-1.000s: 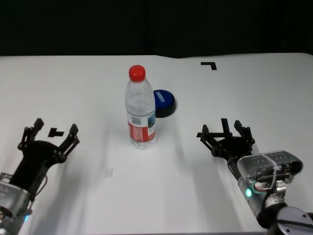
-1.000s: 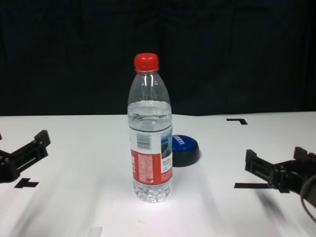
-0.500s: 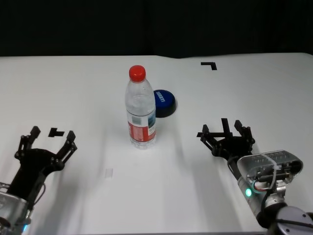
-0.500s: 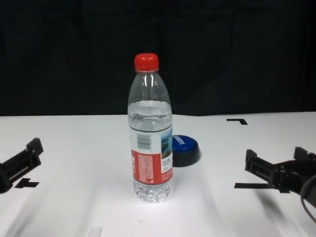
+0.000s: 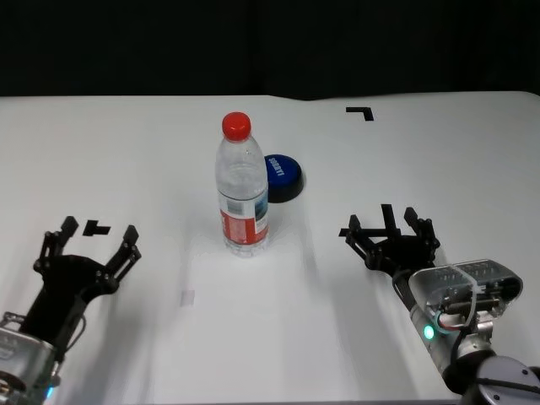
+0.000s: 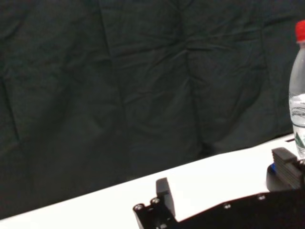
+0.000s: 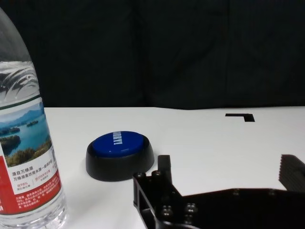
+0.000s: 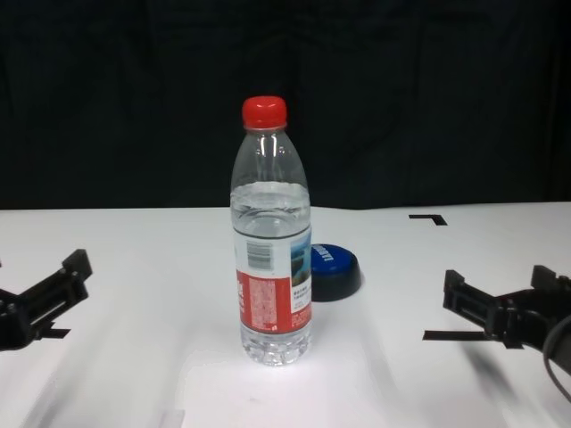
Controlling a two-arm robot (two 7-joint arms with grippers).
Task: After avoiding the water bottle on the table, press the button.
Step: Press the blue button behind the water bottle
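The water bottle [image 5: 242,190] stands upright at the middle of the white table [image 5: 126,152]; it also shows in the chest view [image 8: 272,236], the right wrist view [image 7: 26,148] and the left wrist view [image 6: 298,95]. The blue button [image 5: 282,175] sits just behind it to the right, also in the chest view [image 8: 333,270] and right wrist view [image 7: 119,153]. My left gripper [image 5: 91,245] is open and empty at the near left, well clear of the bottle. My right gripper [image 5: 386,230] is open and empty at the near right.
Black tape marks lie on the table: a corner mark [image 5: 361,111] at the far right, one [image 5: 96,227] by the left gripper, one [image 8: 451,335] under the right gripper. A black curtain [image 8: 285,71] hangs behind the table.
My left gripper first drew back toward the near edge, then moved slightly right. The right arm, bottle and button have not moved.
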